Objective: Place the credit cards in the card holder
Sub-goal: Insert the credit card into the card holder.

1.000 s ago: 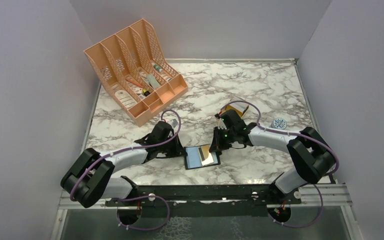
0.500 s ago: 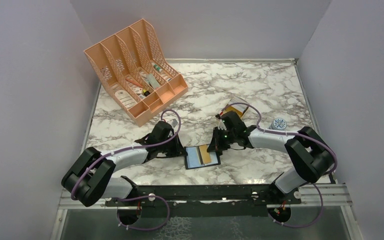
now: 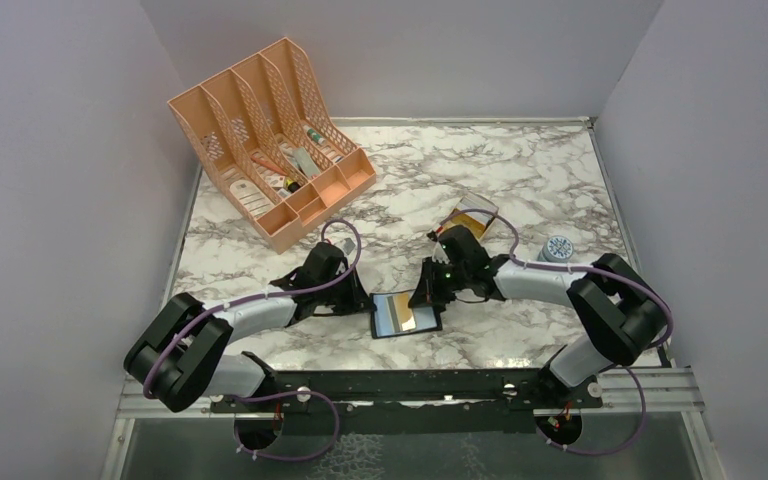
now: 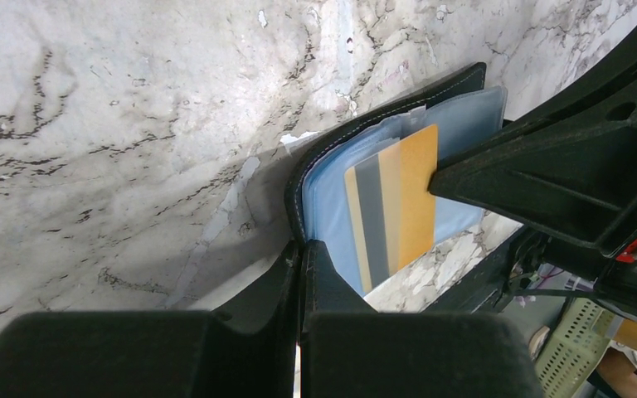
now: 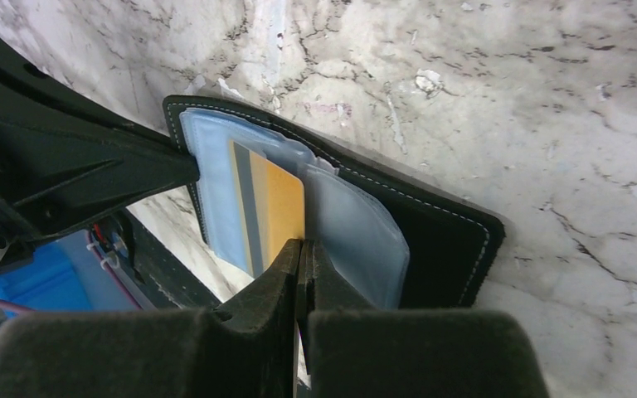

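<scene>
Left wrist view, nearest first: the left gripper is being seen at the bottom centre with its two black fingers pressed together. They are clamping the stitched near edge of the card holder. The holder is being held open on the marble table. Just beyond the fingertips, right of centre, a credit card with an orange face and a grey stripe is lying across the pale blue plastic sleeves inside the holder. Whether it is tucked into a sleeve cannot be told. Further right, the tip of the right gripper is touching the card's far edge.

From the right wrist view, the same card is being pinched at its near edge between the closed right fingers at the bottom centre. The rest of the card is reaching away over the sleeves. Beyond it, at the left of the frame, the left gripper's tip is gripping the holder's opposite edge.

From the top external view, the holder is lying at the lower centre, between the two grippers. The left one is touching its left edge and the right one its upper right part. Further back, a small gold-and-white item is lying just past the right wrist, too small to identify. A round blue-grey object is sitting at the right, and a peach desk organiser is standing at the upper left.
</scene>
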